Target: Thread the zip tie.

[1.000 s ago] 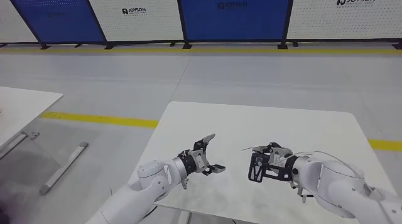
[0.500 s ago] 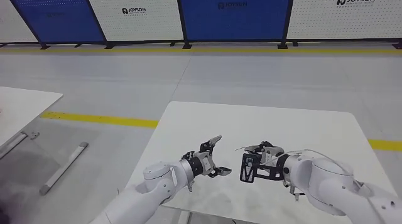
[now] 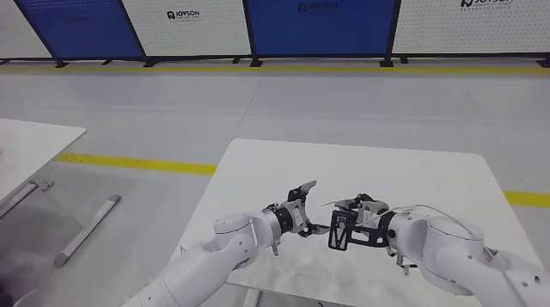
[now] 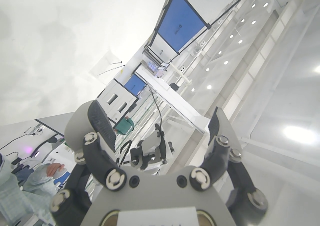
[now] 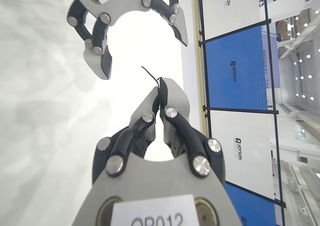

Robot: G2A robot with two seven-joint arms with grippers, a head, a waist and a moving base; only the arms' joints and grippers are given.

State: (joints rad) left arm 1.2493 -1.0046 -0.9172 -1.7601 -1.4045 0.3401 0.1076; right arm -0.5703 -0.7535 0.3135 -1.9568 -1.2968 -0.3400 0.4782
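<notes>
Top view: above the white surface (image 3: 404, 169), toward its near edge, the left gripper (image 3: 311, 211) and the right gripper (image 3: 337, 225) face each other, tips close.

Left wrist view: the left gripper's fingers (image 4: 100, 122) are spread wide, with the right gripper beyond them.

Right wrist view: the right gripper's fingers (image 5: 175, 96) are pressed together, pinching the black zip tie (image 5: 150, 75). Its free end juts toward the gap between the left gripper's fingers.
</notes>
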